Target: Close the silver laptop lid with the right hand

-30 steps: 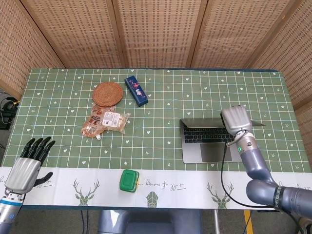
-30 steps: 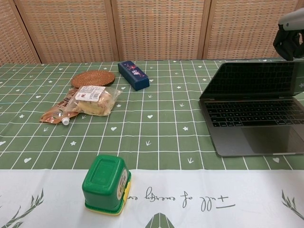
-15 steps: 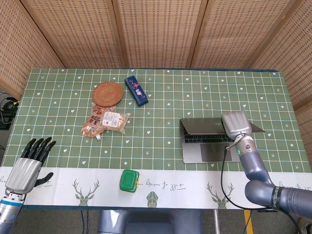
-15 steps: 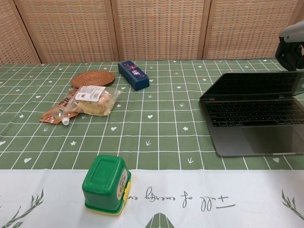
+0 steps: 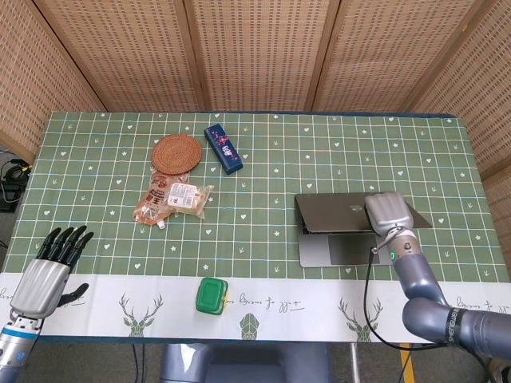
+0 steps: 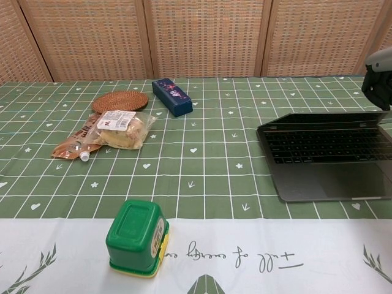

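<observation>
The silver laptop [image 5: 339, 215] lies at the table's right side, its lid tipped well forward over the keyboard [image 6: 318, 146] with a wide gap still left. My right hand [image 5: 387, 211] presses with curled fingers on the back of the lid near its right half; in the chest view only part of the right hand [image 6: 380, 76] shows at the right edge, above the lid's top edge. My left hand [image 5: 49, 267] hangs at the near left corner with its fingers spread and nothing in them.
A green lidded box [image 6: 136, 237] stands near the front edge. A snack bag [image 5: 174, 199], a round woven coaster [image 5: 176, 152] and a dark blue box [image 5: 223, 148] lie at the back left. Wicker screens stand behind the table.
My right hand has pushed the laptop lid further forward and down; the screen went from about upright-tilted to leaning over the keyboard. The left hand has stayed put.
</observation>
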Controlling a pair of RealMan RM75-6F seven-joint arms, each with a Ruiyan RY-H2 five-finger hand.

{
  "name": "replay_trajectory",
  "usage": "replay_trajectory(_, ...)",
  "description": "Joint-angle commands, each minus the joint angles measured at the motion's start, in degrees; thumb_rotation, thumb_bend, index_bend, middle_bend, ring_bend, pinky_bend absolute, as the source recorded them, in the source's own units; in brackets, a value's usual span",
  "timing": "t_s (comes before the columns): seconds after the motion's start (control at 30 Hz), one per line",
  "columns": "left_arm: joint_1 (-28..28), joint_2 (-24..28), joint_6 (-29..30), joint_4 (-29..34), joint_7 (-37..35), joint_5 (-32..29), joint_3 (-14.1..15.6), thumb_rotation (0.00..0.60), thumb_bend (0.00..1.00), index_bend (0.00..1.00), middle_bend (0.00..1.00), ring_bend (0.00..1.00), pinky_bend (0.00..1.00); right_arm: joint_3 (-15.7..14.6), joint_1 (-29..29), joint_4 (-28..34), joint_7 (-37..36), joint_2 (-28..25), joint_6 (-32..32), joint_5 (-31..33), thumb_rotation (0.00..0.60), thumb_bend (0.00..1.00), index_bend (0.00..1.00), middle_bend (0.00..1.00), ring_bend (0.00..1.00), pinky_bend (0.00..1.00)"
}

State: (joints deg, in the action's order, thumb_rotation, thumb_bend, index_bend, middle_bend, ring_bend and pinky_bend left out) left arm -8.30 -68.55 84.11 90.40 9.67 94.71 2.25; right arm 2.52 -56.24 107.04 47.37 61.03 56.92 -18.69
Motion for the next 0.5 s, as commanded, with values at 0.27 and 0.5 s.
replay_trajectory(0.27, 0.1, 0.1, 0.4, 0.1, 0.0, 0.6, 0.2, 0.6, 0.2, 0.0, 0.0, 0.0, 0.0, -1.2, 0.6, 0.3, -1.4, 1.4, -0.4, -1.0, 0.6, 1.0, 0.71, 0.61, 0.49, 0.49)
replay_trajectory(0.5, 0.3, 0.1, 0.7, 0.1, 0.2, 1.2, 0.4, 0.6, 0.2, 0.0, 0.0, 0.0, 0.0, -2.1, 1.2, -0.2, -2.3, 3.0, -0.4, -2.1, 0.6, 1.0, 0.71, 0.61, 0.49, 0.49)
